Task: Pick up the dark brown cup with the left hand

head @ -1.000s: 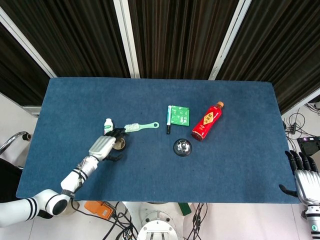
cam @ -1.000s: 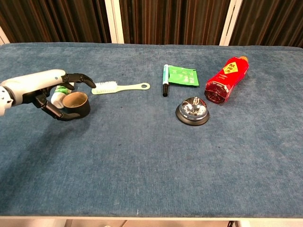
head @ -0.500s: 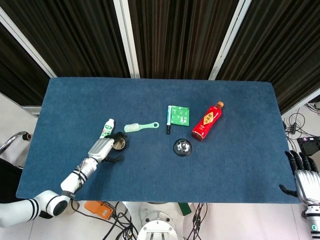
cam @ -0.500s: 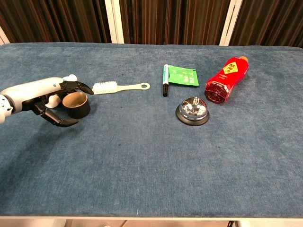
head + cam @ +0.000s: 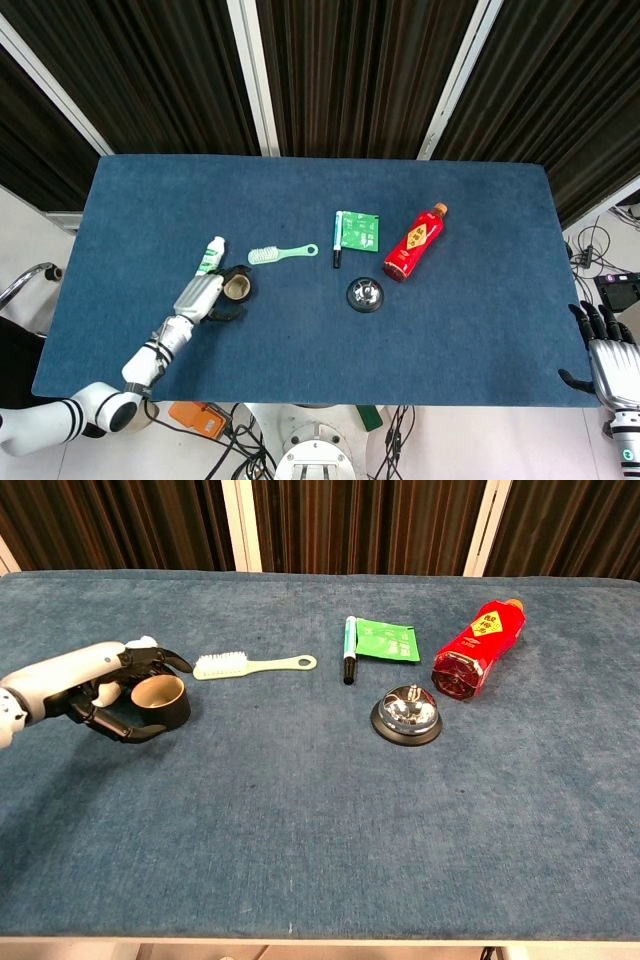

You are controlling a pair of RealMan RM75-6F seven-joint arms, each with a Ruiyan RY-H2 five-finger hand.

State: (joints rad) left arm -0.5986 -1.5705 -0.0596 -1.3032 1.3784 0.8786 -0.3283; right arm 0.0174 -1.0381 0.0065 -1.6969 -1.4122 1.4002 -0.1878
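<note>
Left hand (image 5: 95, 685) has re-set around the dark brown cup (image 5: 162, 701) since a second ago; fingers (image 5: 140, 732) curl beside it, not yet clamped. Cup stays on tabletop (image 5: 320, 820): grasp pending.

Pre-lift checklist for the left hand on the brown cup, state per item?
1. Left hand at the dark brown cup, fingers curled around it: ok.
2. Firm contact on the cup wall: cannot tell.
3. Cup upright on the table: ok.
4. Small white bottle clear of the hand: not ok, it lies right against it.
5. Brush apart from the cup: ok.
6. Right hand off the table edge: ok.
</note>
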